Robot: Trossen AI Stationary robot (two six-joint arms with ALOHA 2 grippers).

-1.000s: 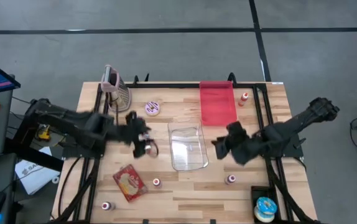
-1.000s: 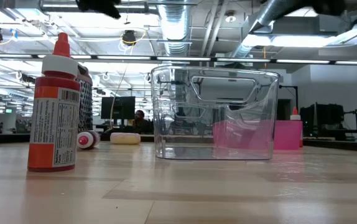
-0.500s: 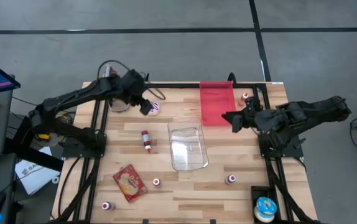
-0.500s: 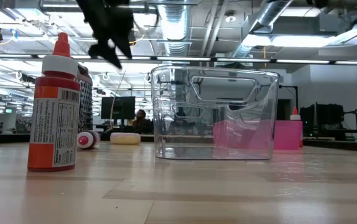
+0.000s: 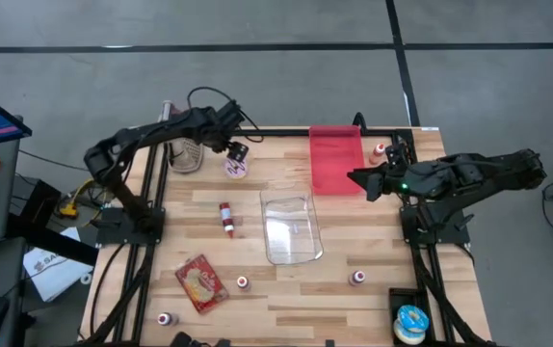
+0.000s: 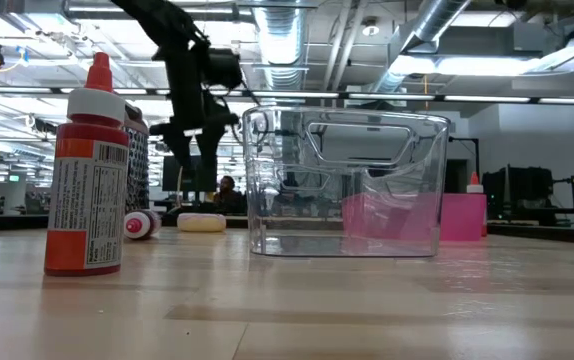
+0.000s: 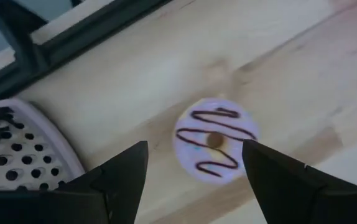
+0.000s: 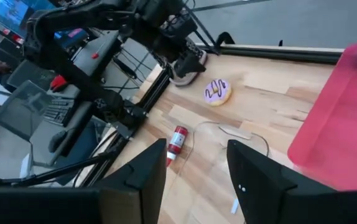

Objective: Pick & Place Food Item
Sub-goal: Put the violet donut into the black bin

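left tool point(image 7: 194, 171) hung over the iced doughnut point(image 7: 215, 145), which lay flat on the surface point(image 5: 354, 241) beside the metal grater point(image 5: 182, 152) near the far edge; its jaws stood wide, empty, one finger on each side of the doughnut in the wrist view. a sound pick likely called for a straight descent centred on the ring, clear of the grater, closing only near the wood. right tool point(image 5: 358, 177) waited near the red tray point(image 5: 336, 159), part-open, holding nothing.

In the high view we see the donut point(image 5: 236, 167) upper left, left of the tray point(image 5: 337, 159); the bin point(image 5: 292, 227) sits centre.
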